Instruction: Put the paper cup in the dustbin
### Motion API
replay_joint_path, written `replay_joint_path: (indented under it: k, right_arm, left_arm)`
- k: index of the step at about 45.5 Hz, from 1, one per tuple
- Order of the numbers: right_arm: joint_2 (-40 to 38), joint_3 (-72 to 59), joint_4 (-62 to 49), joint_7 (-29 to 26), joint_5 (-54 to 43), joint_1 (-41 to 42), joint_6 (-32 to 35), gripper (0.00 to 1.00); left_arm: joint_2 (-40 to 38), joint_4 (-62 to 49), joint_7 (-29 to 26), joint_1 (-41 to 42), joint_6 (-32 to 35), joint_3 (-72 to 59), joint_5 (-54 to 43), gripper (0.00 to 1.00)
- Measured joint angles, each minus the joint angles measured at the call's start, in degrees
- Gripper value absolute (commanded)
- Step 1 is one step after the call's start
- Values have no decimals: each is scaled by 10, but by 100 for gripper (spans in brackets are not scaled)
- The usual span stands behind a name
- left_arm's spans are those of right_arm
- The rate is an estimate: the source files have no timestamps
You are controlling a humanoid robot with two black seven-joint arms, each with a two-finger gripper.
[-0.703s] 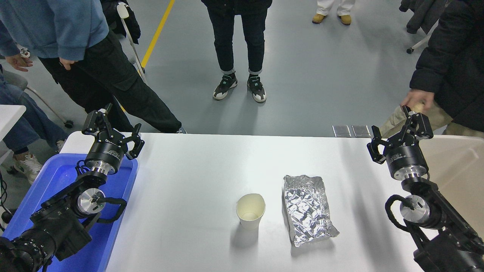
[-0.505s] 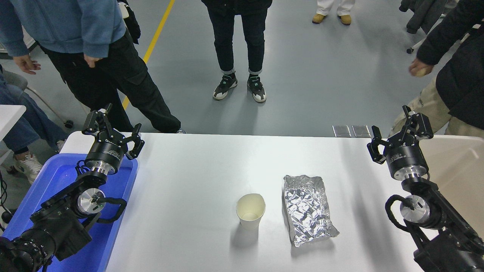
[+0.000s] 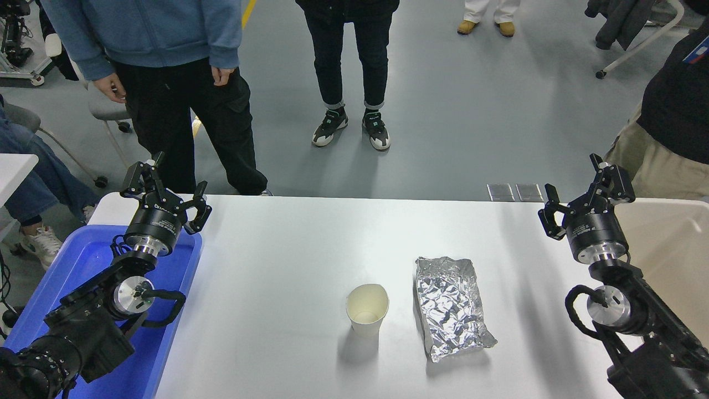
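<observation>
The paper cup [image 3: 366, 309] stands upright on the white table [image 3: 288, 249], near the front middle, its cream inside showing. The beige dustbin [image 3: 673, 244] is at the right edge, partly cut off by the frame. My right gripper [image 3: 586, 195] is open and empty, held above the table's far right part next to the dustbin, well right of and beyond the cup. My left gripper [image 3: 165, 193] is open and empty, parked at the far left over the blue tray.
A crumpled silver foil packet [image 3: 450, 307] lies just right of the cup. A blue plastic tray [image 3: 83, 266] sits under the left arm. Several people stand on the far side; a person in khaki trousers [image 3: 659, 160] stands close behind the dustbin.
Both arms have stayed still. The person at the right drew a hand back from near my right gripper. The person in the blue top stepped right along the far side.
</observation>
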Motion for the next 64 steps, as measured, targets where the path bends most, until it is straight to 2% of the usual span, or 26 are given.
replay_joint_path:
  k: [16,37,47,64]
  right_arm:
    - [-74,-81,70,-61,-7,0,-6,99]
    - [-198,-251,157,-90,-31,56,-6,99]
    - [-242,-378,184,-93,-54,132,-12,99]
    - [-265,-665,209,-94,-156,349,-34,99]
  left_arm:
    - [0,0,0,0,0,0,0,100]
    - [0,0,0,0,0,0,0,100]
    - [0,0,0,0,0,0,0,100]
    - [0,0,0,0,0,0,0,100]
